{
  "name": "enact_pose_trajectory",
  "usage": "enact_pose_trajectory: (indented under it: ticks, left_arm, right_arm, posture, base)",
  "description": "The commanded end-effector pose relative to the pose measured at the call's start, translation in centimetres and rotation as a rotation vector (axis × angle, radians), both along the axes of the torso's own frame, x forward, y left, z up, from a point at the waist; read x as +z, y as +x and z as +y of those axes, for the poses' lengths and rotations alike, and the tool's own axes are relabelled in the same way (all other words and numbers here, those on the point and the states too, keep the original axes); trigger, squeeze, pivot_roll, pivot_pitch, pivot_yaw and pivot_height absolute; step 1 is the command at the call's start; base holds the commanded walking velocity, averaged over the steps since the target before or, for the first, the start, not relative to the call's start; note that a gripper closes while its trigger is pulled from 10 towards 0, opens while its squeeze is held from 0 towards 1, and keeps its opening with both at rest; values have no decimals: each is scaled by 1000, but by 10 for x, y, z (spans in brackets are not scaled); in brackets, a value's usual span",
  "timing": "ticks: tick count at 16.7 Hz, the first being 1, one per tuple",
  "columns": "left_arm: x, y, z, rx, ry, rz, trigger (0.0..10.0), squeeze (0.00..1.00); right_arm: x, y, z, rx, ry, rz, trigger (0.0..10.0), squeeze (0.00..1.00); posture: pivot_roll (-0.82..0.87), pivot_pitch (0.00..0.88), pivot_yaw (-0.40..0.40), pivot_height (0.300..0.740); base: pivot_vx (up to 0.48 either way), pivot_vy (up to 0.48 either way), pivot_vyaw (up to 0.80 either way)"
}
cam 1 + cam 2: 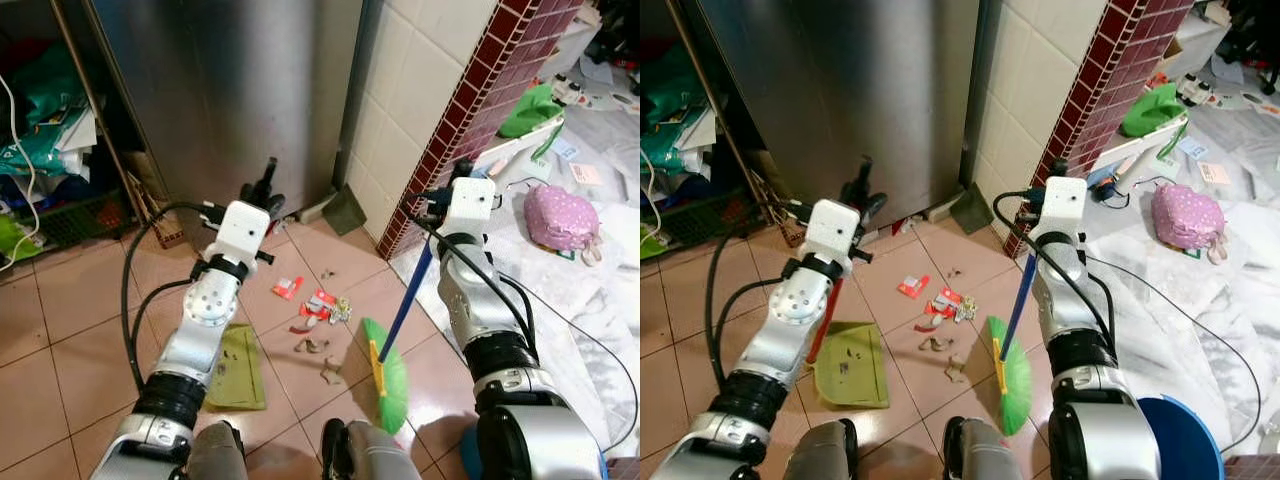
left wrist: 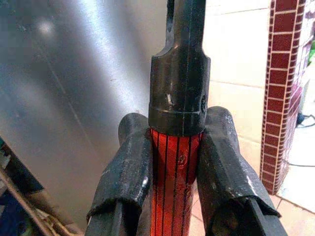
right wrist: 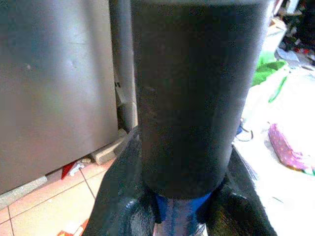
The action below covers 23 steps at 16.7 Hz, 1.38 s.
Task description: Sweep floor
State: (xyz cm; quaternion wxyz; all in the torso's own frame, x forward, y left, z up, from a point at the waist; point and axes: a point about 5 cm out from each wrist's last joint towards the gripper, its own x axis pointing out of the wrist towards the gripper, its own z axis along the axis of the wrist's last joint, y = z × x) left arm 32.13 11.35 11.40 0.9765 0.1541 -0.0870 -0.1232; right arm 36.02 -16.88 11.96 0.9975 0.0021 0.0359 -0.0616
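My left gripper (image 1: 262,190) is shut on the red, black-capped handle (image 2: 174,182) of a green dustpan (image 1: 238,368), which rests on the tiles at my left. My right gripper (image 1: 430,205) is shut on the blue handle (image 1: 405,305) of a broom. Its green bristles (image 1: 388,375) touch the floor just right of the litter. Red wrappers and pale scraps (image 1: 315,310) lie scattered on the tiles between dustpan and broom. In the right wrist view the fingers (image 3: 123,211) clamp the blue shaft under a black cap.
A steel cabinet front (image 1: 230,90) stands ahead, beside a white tiled wall with a red brick edge (image 1: 470,110). A cluttered shelf (image 1: 50,120) is at the left. A pink bag (image 1: 560,215) and cables lie at the right, and a blue bucket (image 1: 1180,440) is near my right side.
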Motion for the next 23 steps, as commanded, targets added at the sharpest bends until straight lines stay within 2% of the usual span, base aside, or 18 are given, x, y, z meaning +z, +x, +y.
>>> enact_pose_trajectory:
  ticks: [1,3,6,9,10,13,14,16,18,23]
  left_arm:
    - [-3,-1,-9,-31,-55,8,10000,0]
    - [-7,2,-9,-19,-144,24,10000,0]
    - [-11,3,-12,-31,-139,28,10000,0]
    - [-14,5,-12,-33,-143,31,10000,0]
    - [-14,5,-12,-33,-143,31,10000,0]
    - [-15,6,-12,-36,-141,28,10000,0]
    - [-15,6,-12,-37,-141,27,10000,0]
    - [-16,7,-12,-39,-138,25,10000,0]
    - [-16,7,-13,-41,-136,22,10000,0]
    - [-16,7,-12,-39,-144,19,10000,0]
  right_arm:
    - [-1,0,-2,-37,73,25,10000,0]
    - [-4,1,1,-78,201,83,10000,0]
    - [2,4,15,-82,396,126,10000,0]
    - [14,8,27,-29,508,126,10000,0]
    - [19,9,31,-8,573,119,10000,0]
    - [32,12,43,92,640,118,10000,0]
    - [36,12,47,133,617,117,10000,0]
    - [55,15,49,252,435,32,10000,0]
    - [70,16,46,299,344,-39,10000,0]
    - [101,21,28,255,263,-211,10000,0]
  posture:
    - [-5,146,-99,740]
    - [-25,143,-90,740]
    - [-24,138,-88,740]
    - [-26,135,-88,740]
    - [-26,135,-88,740]
    - [-26,131,-89,740]
    - [-26,130,-89,740]
    - [-25,128,-87,740]
    - [-26,128,-85,740]
    - [-22,129,-80,740]
  base:
    - [0,0,0]
    - [0,0,0]
    - [0,0,0]
    - [0,0,0]
    - [0,0,0]
    - [0,0,0]
    - [0,0,0]
    - [0,0,0]
    - [0,0,0]
    - [0,0,0]
